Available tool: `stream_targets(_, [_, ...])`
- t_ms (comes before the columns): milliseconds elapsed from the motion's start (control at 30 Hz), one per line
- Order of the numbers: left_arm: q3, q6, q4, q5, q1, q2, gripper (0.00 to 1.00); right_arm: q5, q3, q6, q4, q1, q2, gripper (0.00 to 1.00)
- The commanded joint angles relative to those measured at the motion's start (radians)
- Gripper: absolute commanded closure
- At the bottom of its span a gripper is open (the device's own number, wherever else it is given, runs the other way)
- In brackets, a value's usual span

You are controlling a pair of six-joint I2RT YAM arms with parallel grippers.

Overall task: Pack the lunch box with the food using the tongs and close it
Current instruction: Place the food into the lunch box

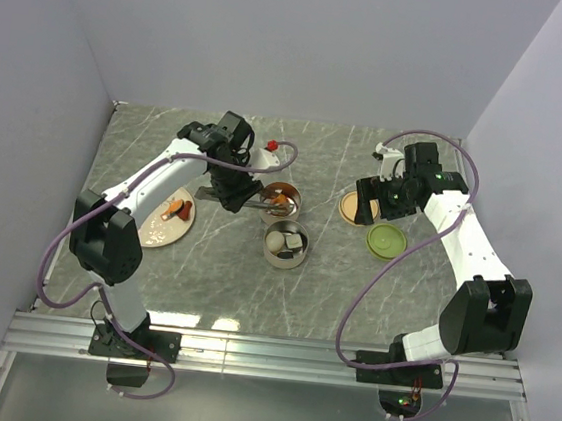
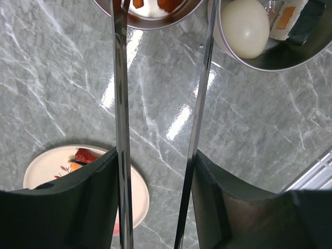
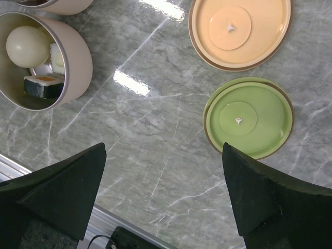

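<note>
Evidently, food is being delivered by tongs to the far tin.
The tongs point(image 2: 120, 104) are being gripped by the left gripper point(image 2: 155, 156), their arms standing apart and their tips being kept over the far tin point(image 1: 282, 201), where orange-red chunks point(image 2: 168, 4) are lying. More pieces point(image 2: 85, 155) are waiting on the plate point(image 2: 49, 163). The whitish ball point(image 2: 245, 28) is being kept in the near tin point(image 1: 285, 244). The right gripper point(image 3: 163, 150) is being held wide open and empty above the pale orange lid point(image 3: 239, 32) and green lid point(image 3: 248, 118), probably ready for closing.
</note>
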State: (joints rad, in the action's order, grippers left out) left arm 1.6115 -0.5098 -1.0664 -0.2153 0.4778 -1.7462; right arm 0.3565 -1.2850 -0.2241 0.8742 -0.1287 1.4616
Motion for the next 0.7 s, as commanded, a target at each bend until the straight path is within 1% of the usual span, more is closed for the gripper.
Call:
stream_targets(0, [0.024,0.011,0.005,-0.010,0.007,0.034,0.44,-0.007,-0.043,0.009,-0.030,-0.008,-0.009,0.00])
stream_targets(200, [0.082,0.046,-0.015,-0.024,-0.002,0.095,0.43,-0.007,-0.048,0.006,-0.027,-0.009,-0.006,0.00])
stream_targets(267, [0.079,0.060,-0.023,-0.035,-0.016,0.123,0.43,-0.005,-0.046,0.005,-0.027,-0.009,-0.009,0.00])
stream_targets(300, [0.071,0.077,-0.018,-0.042,-0.036,0.161,0.43,-0.007,-0.045,0.005,-0.029,-0.009,-0.010,0.00])
stream_targets(367, [0.025,0.091,-0.003,-0.048,-0.063,0.206,0.43,-0.007,-0.043,0.002,-0.027,-0.011,-0.012,0.00])
stream_targets(467, [-0.048,0.094,-0.010,-0.058,-0.148,0.286,0.43,-0.004,-0.043,-0.001,-0.024,-0.009,-0.012,0.00])
stream_targets(500, [-0.077,0.085,-0.021,-0.073,-0.213,0.313,0.44,-0.002,-0.043,-0.001,-0.026,-0.009,-0.014,0.00])
stream_targets(567, [-0.102,0.071,-0.055,-0.084,-0.287,0.335,0.44,-0.002,-0.043,-0.001,-0.027,-0.009,-0.017,0.00])
stream_targets(600, [-0.128,0.067,-0.066,-0.082,-0.353,0.355,0.44,-0.001,-0.042,0.000,-0.027,-0.009,-0.018,0.00])
stream_targets(633, [-0.148,0.060,-0.073,-0.076,-0.381,0.367,0.45,0.001,-0.040,0.002,-0.027,-0.011,-0.020,0.00])
stream_targets(667, [-0.171,0.053,-0.078,-0.072,-0.428,0.402,0.45,0.002,-0.039,0.003,-0.029,-0.009,-0.021,0.00])
